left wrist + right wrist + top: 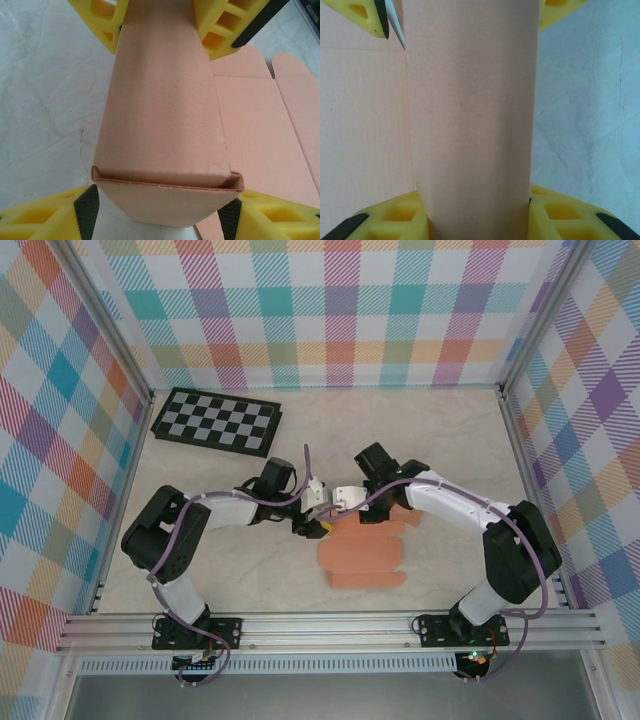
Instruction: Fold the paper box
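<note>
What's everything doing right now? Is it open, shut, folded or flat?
paper box: partly folded, one long panel lifted, the rest flat on the table.
left fingers: part open around that panel's sides.
right fingers: closing on the same panel.
checkerboard: lying flat, far left corner.

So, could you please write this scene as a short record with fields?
box: salmon-orange thin card paper box, mostly flat on the table, one panel lifted
left: left claw part open around the lifted panel
right: right claw closing across the same panel, at its other end
background: black-and-grey checkerboard, far left, apart from the box
surface: pale stone-patterned table
</note>
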Controlling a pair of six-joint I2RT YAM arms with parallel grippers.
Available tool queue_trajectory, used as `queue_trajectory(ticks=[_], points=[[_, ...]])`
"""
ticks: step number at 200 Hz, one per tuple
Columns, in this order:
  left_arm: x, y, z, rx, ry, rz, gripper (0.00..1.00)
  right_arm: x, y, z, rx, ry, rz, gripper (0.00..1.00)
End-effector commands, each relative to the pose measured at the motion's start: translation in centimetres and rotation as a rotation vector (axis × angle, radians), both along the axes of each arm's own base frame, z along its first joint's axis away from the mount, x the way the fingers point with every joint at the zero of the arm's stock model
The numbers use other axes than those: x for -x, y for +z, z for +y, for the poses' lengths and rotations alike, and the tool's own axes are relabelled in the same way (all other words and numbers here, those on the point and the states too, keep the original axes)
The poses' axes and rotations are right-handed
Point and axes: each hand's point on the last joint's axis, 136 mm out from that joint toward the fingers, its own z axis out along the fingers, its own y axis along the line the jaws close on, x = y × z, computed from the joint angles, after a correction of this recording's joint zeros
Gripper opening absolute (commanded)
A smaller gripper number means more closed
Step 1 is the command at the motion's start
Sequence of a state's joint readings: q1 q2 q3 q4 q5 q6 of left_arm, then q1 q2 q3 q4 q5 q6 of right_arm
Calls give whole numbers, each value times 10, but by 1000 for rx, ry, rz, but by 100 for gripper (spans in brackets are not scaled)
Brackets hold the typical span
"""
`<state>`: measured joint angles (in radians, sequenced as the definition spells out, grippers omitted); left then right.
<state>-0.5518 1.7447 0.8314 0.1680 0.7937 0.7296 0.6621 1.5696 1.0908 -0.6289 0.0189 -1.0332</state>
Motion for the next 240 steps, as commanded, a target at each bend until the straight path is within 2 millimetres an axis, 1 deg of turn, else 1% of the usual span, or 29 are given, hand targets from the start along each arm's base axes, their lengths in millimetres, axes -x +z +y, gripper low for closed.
queue_trajectory(ticks=[1, 13, 30, 49, 67, 91, 105, 112, 145, 163, 184, 192, 197, 201, 208, 212, 224, 240], points=[[0, 8, -23, 20, -53, -51, 63, 18, -1, 20, -57, 75, 31, 37], [3, 10, -24, 29, -75, -47, 62, 19, 2, 21, -68, 79, 25, 36], [2, 14, -27, 43, -82, -54, 62, 20, 3, 20, -74, 83, 15, 36], [1, 18, -27, 57, -86, -76, 66, 22, 2, 18, -74, 92, 9, 36], [-1, 21, -22, 63, -79, -90, 71, 24, 0, 15, -67, 94, 10, 36], [0, 24, -21, 96, -92, -86, 72, 27, -1, 13, -70, 100, -1, 35], [1, 28, -24, 123, -109, -75, 69, 27, 1, 12, -76, 105, -14, 35], [2, 29, -25, 133, -117, -73, 69, 28, 1, 11, -77, 107, -20, 34], [4, 32, -29, 156, -119, -73, 68, 29, 6, 5, -120, 79, -26, 34], [10, 31, -29, 142, -129, -76, 66, 28, 12, 1, -158, 46, -19, 34], [15, 24, -30, 129, -129, -76, 64, 27, 15, -4, -196, 19, -12, 34], [15, 23, -32, 133, -130, -74, 62, 27, 15, -7, -198, 11, -12, 34], [15, 22, -34, 139, -136, -71, 58, 28, 14, -8, -198, 11, -10, 34], [15, 21, -35, 143, -139, -71, 56, 28, 13, -9, -197, 10, -9, 34], [13, 20, -37, 148, -134, -65, 56, 29, 12, -10, -196, 10, -10, 34], [12, 20, -38, 153, -131, -68, 53, 29, 11, -11, -195, 11, -10, 34], [7, 19, -40, 154, -121, -79, 52, 30, 12, -11, -199, 11, -13, 34], [6, 18, -43, 158, -133, -77, 52, 30, 13, -12, -197, 15, -13, 34]])
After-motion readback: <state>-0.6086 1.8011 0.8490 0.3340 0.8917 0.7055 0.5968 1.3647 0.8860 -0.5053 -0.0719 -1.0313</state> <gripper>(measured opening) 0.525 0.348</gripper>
